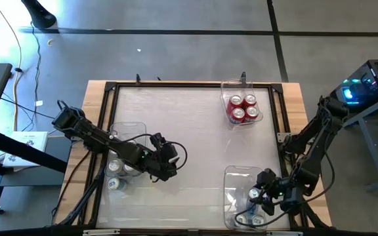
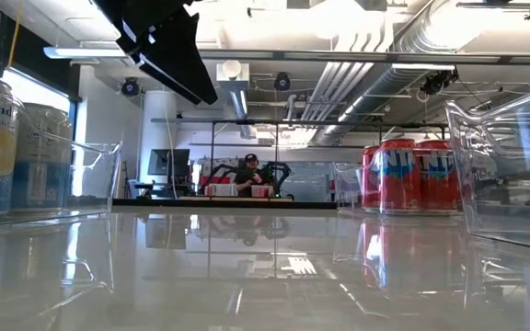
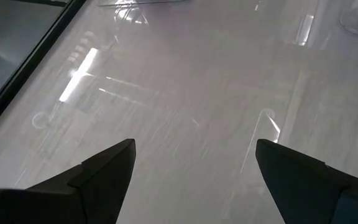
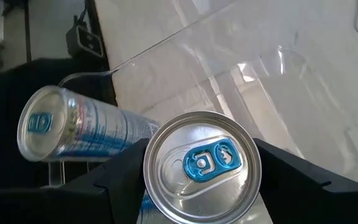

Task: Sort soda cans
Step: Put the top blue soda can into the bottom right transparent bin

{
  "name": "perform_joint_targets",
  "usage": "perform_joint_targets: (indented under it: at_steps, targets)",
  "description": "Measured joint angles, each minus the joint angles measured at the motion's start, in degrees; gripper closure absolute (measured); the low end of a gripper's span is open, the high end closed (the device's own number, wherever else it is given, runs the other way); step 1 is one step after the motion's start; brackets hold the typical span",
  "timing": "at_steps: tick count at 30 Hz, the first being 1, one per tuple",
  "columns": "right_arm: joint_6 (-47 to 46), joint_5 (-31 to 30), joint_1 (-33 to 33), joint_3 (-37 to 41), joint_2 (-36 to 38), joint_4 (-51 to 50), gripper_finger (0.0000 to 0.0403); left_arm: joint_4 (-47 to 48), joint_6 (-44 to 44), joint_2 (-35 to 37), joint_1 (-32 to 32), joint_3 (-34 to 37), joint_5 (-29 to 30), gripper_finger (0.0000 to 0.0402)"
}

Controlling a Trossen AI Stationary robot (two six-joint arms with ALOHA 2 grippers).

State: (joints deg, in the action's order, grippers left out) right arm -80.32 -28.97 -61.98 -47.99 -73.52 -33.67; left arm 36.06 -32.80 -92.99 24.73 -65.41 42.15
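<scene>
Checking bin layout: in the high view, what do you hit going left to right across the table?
Left bin with silver-grey cans → left gripper, open → red cans in the far bin → right gripper holding a blue-tab can.

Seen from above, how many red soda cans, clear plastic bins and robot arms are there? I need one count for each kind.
Red soda cans: 4
Clear plastic bins: 3
Robot arms: 2
Total: 9

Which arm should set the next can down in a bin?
Right. The right gripper already grips a blue-tabbed can over the near-right bin; the left gripper is open and empty over bare table.
</scene>
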Motion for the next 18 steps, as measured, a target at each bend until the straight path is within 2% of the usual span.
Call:
perform_joint_targets:
  at_steps: [5,18]
  targets:
    - [7.01,-0.33,0.00,-0.10,-0.66,1.22,0.0144,0.19,0.00,0.00,0.00,0.00,0.00,0.0074]
    - [2.95,-0.98,0.09,-0.15,-2.08,0.94,0.0143,0.41,0.01,0.00,0.00,0.00,0.02,0.0074]
